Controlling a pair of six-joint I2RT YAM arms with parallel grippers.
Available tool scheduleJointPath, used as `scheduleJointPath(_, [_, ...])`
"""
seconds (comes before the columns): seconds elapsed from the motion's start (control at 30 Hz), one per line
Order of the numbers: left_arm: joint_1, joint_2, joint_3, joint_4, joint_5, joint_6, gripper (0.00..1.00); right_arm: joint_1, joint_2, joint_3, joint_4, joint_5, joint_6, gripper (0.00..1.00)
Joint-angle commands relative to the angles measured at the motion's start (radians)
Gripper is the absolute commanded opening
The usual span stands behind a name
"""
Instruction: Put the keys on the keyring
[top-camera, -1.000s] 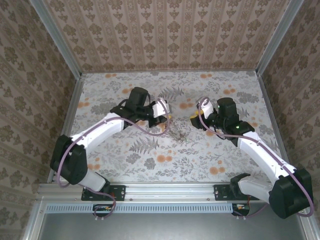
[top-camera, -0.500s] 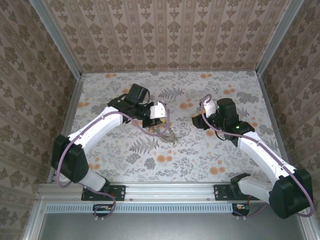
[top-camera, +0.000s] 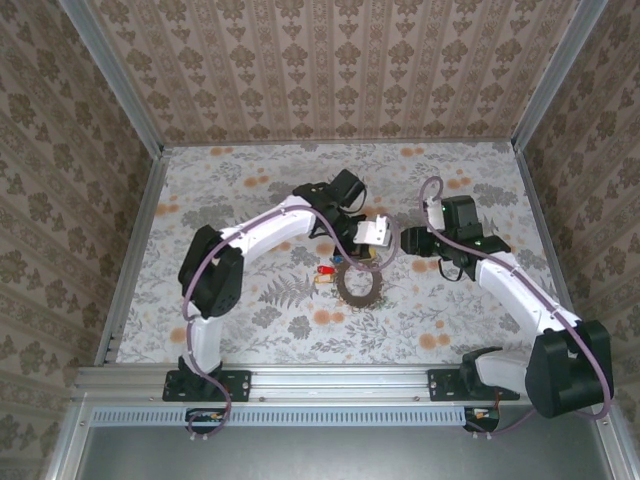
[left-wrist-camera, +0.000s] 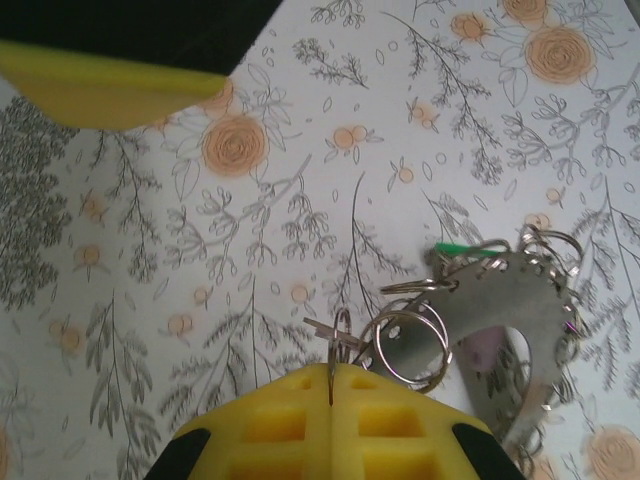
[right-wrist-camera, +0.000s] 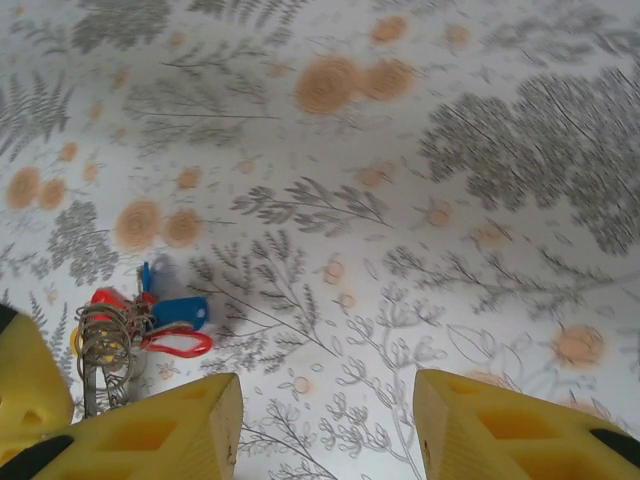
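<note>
Your overhead view is bright and evenly, diffusely lit; shadows on the table (top-camera: 250, 310) are faint and soft. In your wrist views the yellow pads (left-wrist-camera: 110, 85) nearest the lens blur, while the table beyond reads sharp.

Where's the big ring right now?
In the top view the keyring lies near the middle of the table, just on the near side of the left gripper, with the red and blue keys at its left edge.
</note>
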Motion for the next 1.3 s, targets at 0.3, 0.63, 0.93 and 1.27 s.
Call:
scheduleJointPath(0.3, [-0.075, 0.117, 0.083, 0.118, 0.11, -0.155, 0.23, -0.099, 0.029, -0.068, -0.047, -0.085, 0.113, 0.49])
scheduleJointPath(0.63, [-0.067, -0.158, -0.326, 0.683, 0.083, -0.576, 0.29, -0.094, 0.113, -0.033, -0.131, -0.201, 0.11, 0.49])
scheduleJointPath(0.93, [-0.074, -0.495, -0.825, 1.054, -0.19, -1.009, 0.37, 0.008, 0.178, -0.067, -0.184, -0.205, 0.163, 0.5])
scheduleJointPath(1.27, [-0.064, -0.712, -1.076, 1.075, -0.546, -1.349, 0.37, 0.189, 0.246, -0.142, -0.085, -0.208, 0.316, 0.46])
